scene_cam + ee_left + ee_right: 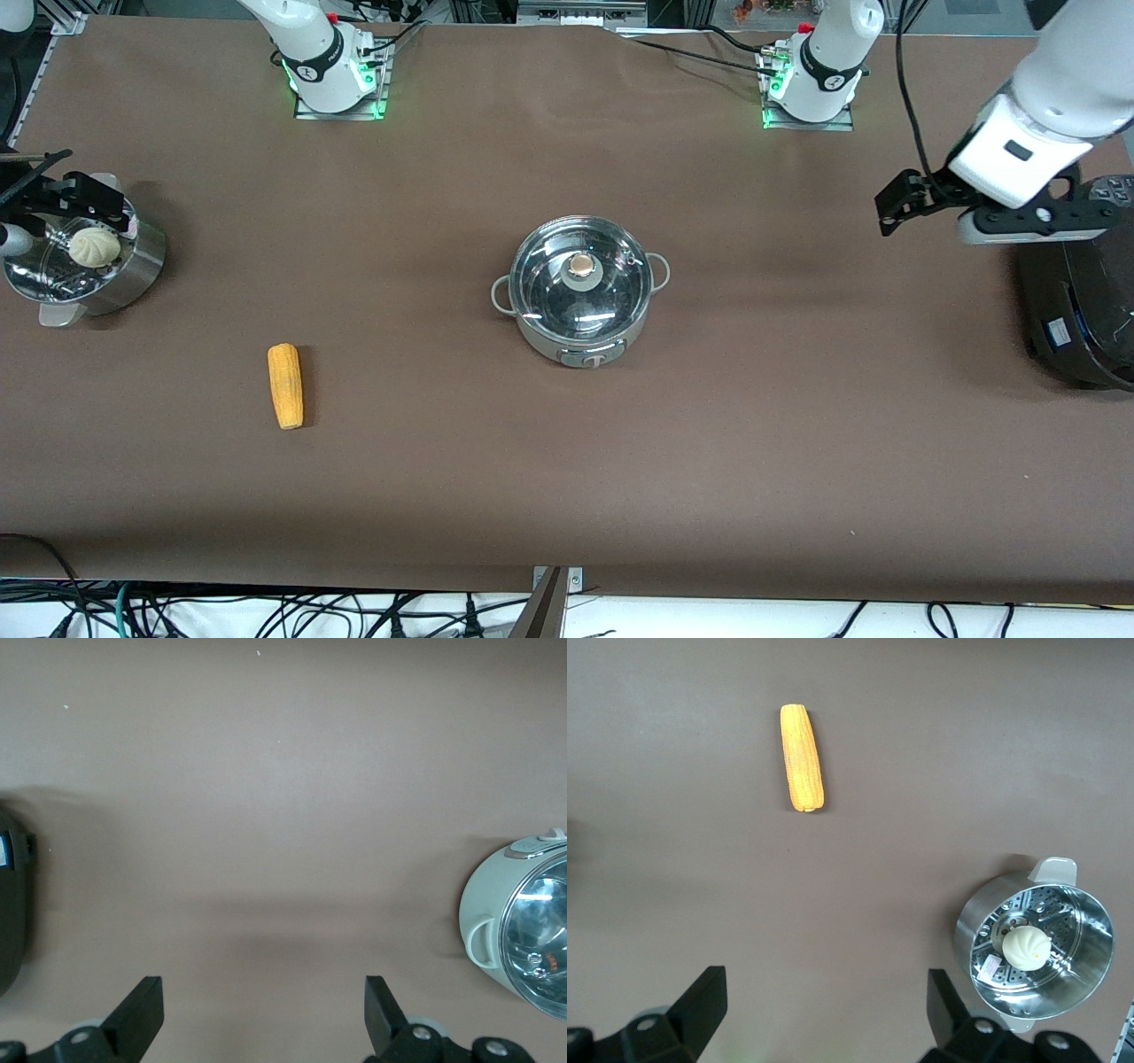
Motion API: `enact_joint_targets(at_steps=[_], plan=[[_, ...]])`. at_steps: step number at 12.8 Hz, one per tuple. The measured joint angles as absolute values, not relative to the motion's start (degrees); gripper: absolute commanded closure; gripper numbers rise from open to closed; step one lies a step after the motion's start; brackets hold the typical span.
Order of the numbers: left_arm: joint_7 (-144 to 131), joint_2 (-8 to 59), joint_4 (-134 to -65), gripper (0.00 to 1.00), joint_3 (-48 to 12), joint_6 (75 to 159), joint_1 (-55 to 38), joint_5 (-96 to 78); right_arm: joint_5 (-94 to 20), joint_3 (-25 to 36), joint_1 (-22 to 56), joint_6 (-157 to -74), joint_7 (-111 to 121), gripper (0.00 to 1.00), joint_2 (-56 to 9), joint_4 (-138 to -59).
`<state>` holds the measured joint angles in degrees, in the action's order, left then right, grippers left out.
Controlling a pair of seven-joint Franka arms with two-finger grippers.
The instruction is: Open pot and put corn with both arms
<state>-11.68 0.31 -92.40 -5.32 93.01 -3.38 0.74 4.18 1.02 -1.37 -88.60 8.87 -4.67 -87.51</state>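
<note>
On worktop (567, 496): pot (580, 292) lidded; corn (285, 385) untouched, toward right arm's end.
Left end effector (895, 206): apart, near cooker (1076, 301).
Right end effector (53, 190): apart, over steamer (84, 261).
Progress: nothing done.

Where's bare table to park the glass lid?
Bare brown table between the pale green lidded pot and the big black cooker; also between the pot and yellow corn cob. Crowded only by the steel steamer.

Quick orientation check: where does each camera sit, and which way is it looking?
Front: high across the table, facing both bases; shows pot, corn, left gripper by the cooker.
Left wrist: looks down between open fingers at table; pot at the edge, shared with front.
Right wrist: looks down past open right gripper at corn and steamer, both shared with front.
</note>
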Motion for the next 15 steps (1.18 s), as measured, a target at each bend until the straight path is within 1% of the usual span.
enact_joint_targets(at_steps=[2,11,15], plan=[[-9.4,0.3,-92.3,0.0,-4.1,93.0,-3.0,0.1,4.2,1.0,-1.4,-88.6,8.9,0.0,-4.7,-87.5],[-9.3,0.5,-92.2,0.0,-4.1,92.9,-2.7,0.1,4.2,1.0,-1.4,-88.7,8.9,0.0,-4.7,-87.5],[-9.1,2.0,-92.3,0.0,-4.2,92.0,-2.7,0.1,4.2,1.0,-1.4,-88.9,8.9,0.0,-4.7,-87.5]])
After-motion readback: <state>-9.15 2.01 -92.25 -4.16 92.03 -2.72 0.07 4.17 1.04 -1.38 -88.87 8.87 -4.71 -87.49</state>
